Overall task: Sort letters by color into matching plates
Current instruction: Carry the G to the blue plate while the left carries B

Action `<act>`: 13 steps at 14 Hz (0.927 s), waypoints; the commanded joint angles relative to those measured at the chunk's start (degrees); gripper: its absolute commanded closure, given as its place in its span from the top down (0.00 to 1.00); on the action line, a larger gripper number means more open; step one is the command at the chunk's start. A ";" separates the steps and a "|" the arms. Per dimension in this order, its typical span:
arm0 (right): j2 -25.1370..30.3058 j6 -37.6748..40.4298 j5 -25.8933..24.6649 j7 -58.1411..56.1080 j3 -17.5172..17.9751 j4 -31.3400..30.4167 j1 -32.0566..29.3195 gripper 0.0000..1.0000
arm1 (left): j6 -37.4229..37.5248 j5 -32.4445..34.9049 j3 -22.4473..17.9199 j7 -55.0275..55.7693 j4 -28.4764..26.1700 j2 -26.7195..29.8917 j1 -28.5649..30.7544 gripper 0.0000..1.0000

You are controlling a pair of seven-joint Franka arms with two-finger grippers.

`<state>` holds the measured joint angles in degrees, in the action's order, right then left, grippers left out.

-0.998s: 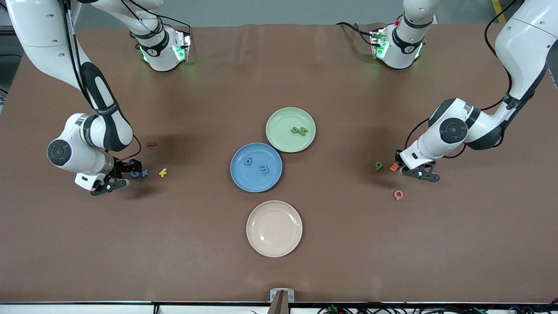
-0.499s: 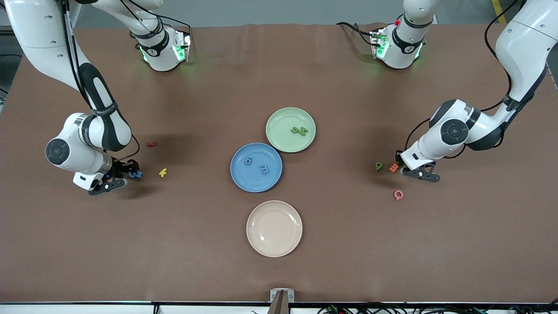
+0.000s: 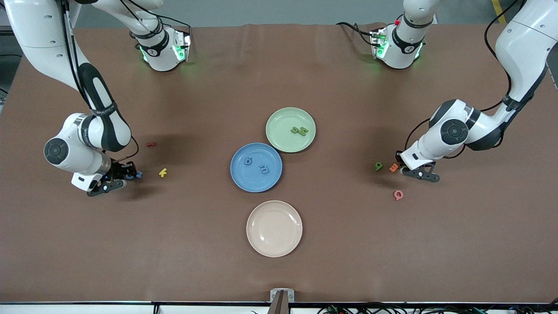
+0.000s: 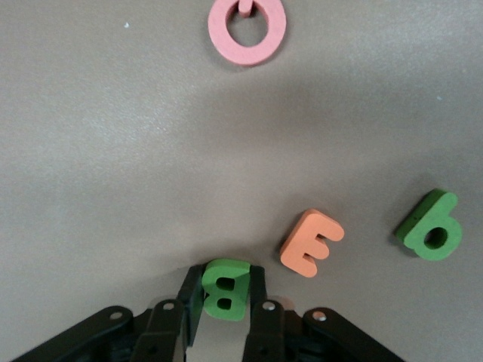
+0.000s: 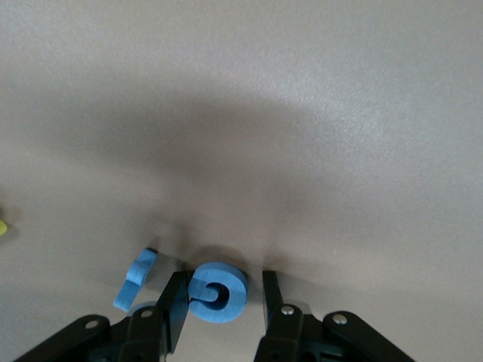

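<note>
My right gripper (image 3: 130, 173) is low on the table near the right arm's end. Its jaws stand open around a blue letter G (image 5: 217, 292). A second blue letter (image 5: 136, 278) lies beside it. My left gripper (image 3: 401, 167) is low near the left arm's end, shut on a green letter B (image 4: 225, 289). An orange E (image 4: 311, 242), a green 9 (image 4: 430, 226) and a pink Q (image 4: 247, 29) lie close by. The blue plate (image 3: 244, 178) holds two blue letters (image 3: 248, 161). The green plate (image 3: 281, 122) holds green letters (image 3: 299, 130).
A cream plate (image 3: 274, 228) lies empty, nearer the front camera than the blue plate. A yellow letter (image 3: 163, 172) and a dark red letter (image 3: 151, 144) lie on the brown table near my right gripper.
My right gripper has shifted slightly toward the right arm's end and settled around the blue letters, which now mostly hide under it in the front view. The left arm has not moved.
</note>
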<state>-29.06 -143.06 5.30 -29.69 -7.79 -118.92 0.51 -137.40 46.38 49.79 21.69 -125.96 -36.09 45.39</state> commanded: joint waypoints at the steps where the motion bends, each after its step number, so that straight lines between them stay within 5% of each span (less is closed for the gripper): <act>1: -0.47 -0.47 0.76 -1.42 0.59 0.97 -0.42 0.29 | -0.15 1.00 1.18 0.28 -0.34 3.47 0.49 0.02; 5: -0.29 0.23 0.76 -1.25 0.59 1.58 -0.24 0.16 | 5.45 0.03 7.15 5.00 1.41 4.19 0.49 0.02; 10: 0.41 3.49 0.85 0.77 0.67 2.55 2.39 0.15 | 8.55 -5.51 14.36 13.79 3.26 3.40 -0.73 0.02; 13: 0.50 3.58 1.02 2.80 0.67 1.33 3.80 0.15 | 8.55 -5.60 14.46 23.18 4.40 2.70 -7.30 0.02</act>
<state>-29.06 -139.98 5.60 -28.03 -7.09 -116.69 3.60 -129.95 41.74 64.19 39.70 -122.74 -33.68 42.24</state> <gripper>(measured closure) 0.661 0.714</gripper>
